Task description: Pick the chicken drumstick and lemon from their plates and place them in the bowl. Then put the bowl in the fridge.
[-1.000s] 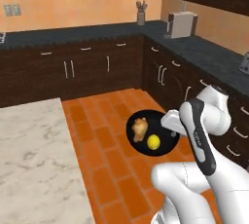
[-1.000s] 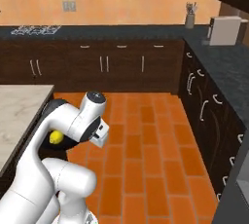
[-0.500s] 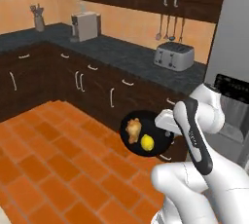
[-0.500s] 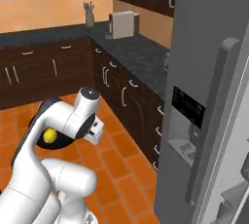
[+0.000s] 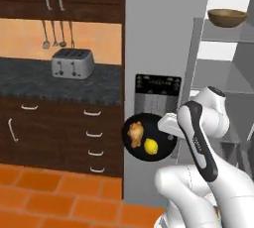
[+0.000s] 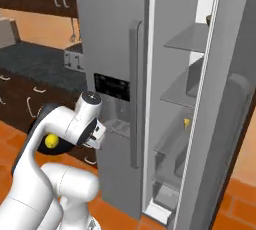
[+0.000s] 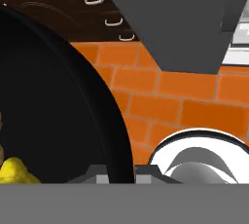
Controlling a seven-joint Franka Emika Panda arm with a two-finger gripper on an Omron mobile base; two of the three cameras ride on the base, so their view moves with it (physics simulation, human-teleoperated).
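Note:
My gripper [image 5: 167,123] is shut on the rim of the black bowl [image 5: 163,153] and holds it up in front of the fridge [image 5: 163,33]. Inside the bowl lie the golden-brown chicken drumstick [image 5: 135,134] and the yellow lemon [image 5: 151,146], side by side. In the hand view the fingertips [image 7: 146,172] straddle the bowl's rim [image 7: 114,116], with the lemon [image 7: 14,172] low at the left. From the right base view the lemon [image 6: 50,141] peeks out behind my arm, beside the gripper [image 6: 98,135]. The plates are out of view.
The fridge's left door with the black dispenser panel [image 6: 112,87] is closed. Its right door [image 6: 235,124] stands open on glass shelves [image 6: 187,38]. A wooden bowl [image 5: 227,17] sits on the top shelf. A toaster [image 5: 73,63] stands on the dark counter, left, above drawers and an orange tile floor [image 5: 39,197].
The whole view has swung from the counters and floor round to the fridge, so the base has moved. The bowl stays in my gripper with both foods inside.

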